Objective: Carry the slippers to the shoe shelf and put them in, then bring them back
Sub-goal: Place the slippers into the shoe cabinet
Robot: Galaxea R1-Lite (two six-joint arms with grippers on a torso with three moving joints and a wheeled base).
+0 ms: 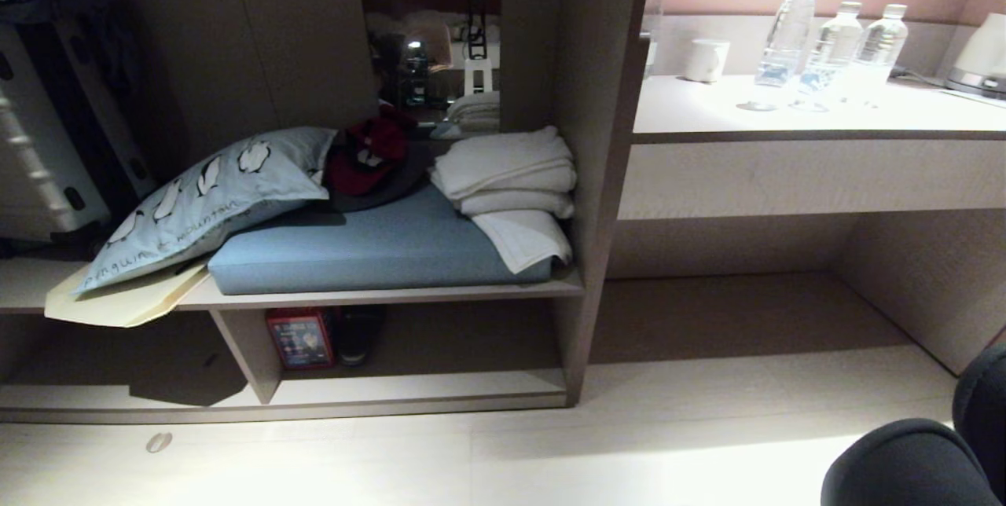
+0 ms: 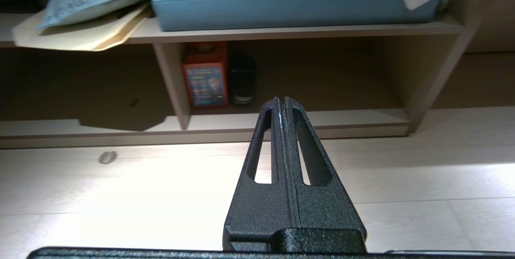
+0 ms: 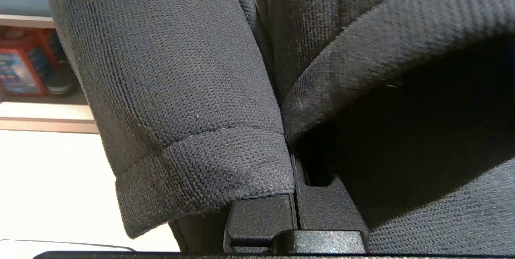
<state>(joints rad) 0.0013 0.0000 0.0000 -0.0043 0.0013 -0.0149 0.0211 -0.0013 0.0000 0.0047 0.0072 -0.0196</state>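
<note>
Right gripper nearest me is pinched tight on the slippers, which stand upright, toes up, low to my right, so a fabric-only grip could let one slip before the shoe shelf ahead, while the left gripper is closed and empty.

A blue cushion is being carried by the upper board, with a pillow, folded towels and a red cap lying on it. Inside the shoe shelf, a red box and a black shoe are being held. Three bottles and a mug are standing on the tabletop.
</note>
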